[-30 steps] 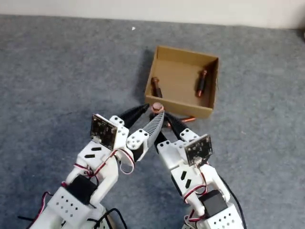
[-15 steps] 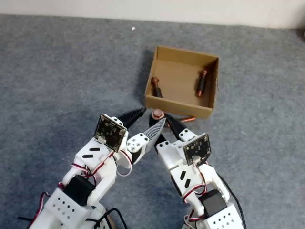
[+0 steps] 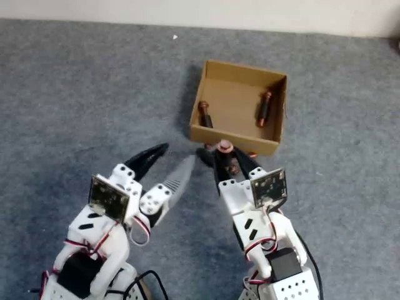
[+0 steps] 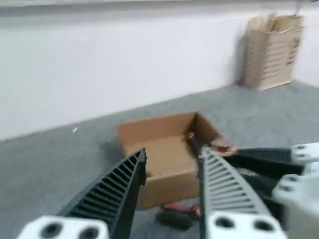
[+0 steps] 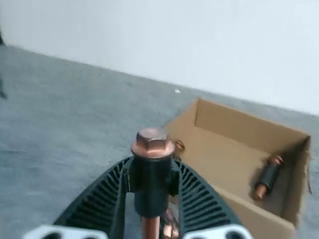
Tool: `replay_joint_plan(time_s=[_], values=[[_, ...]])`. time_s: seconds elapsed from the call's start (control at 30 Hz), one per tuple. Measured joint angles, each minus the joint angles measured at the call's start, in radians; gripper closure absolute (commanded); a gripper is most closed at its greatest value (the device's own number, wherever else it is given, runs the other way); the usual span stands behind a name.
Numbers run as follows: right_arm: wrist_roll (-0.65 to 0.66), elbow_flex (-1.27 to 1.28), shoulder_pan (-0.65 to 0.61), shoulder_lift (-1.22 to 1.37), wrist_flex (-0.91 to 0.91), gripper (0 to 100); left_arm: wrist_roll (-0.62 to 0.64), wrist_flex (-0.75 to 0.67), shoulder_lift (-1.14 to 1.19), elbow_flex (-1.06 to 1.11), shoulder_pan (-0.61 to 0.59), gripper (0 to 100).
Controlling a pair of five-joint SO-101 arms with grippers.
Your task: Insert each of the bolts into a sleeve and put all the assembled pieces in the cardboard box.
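Observation:
My right gripper (image 3: 222,154) is shut on a black sleeve with a copper bolt (image 5: 151,172) standing upright in it, just in front of the cardboard box's (image 3: 235,138) near wall. The bolt's head (image 3: 225,147) tops the sleeve. Two assembled pieces lie in the box, one by its left wall (image 3: 205,114) and one by its right wall (image 3: 264,108). To the left, my left gripper (image 3: 177,155) is open and holds nothing. On the carpet before the box lie a dark sleeve and a copper bolt (image 4: 177,212), partly hidden under the right gripper.
Grey carpet (image 3: 81,94) covers the whole work surface. A white wall (image 4: 99,59) runs behind it, and a tan slatted container (image 4: 271,50) stands by the wall, far from the box.
My left gripper has let go of the bolt's area and drawn back to the left, open. The right gripper has carried the sleeve and bolt slightly right, closer to the box.

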Motion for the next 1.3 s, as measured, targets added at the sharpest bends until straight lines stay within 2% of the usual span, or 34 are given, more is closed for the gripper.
replay_joint_plan(time_s=[0.1,0.23,0.37,0.53,0.8,0.93,1.13,1.3], values=[[0.0,0.0,0.023,0.0,0.017,99.3,0.0,0.003,0.012,0.0,-0.097,100],[0.0,0.0,0.049,0.0,0.028,99.3,0.0,0.006,0.003,0.021,-0.218,99],[0.0,0.0,0.063,0.0,0.032,99.3,0.0,0.006,0.012,0.144,-0.298,99],[0.0,0.0,0.06,0.0,0.083,99.3,0.0,-0.023,0.018,0.345,-0.353,99],[0.0,-0.032,0.064,-0.002,0.328,99.3,0.0,-0.017,0.025,0.351,-0.417,99],[0.0,-0.155,0.06,0.005,0.341,99.3,0.0,-0.012,0.025,0.351,-0.417,99],[0.0,-0.456,0.086,0.264,0.338,99.3,0.0,-0.012,0.025,0.351,-0.417,99],[0.0,-0.695,0.181,0.601,0.192,99.3,0.0,-0.012,0.025,0.351,-0.417,99]])
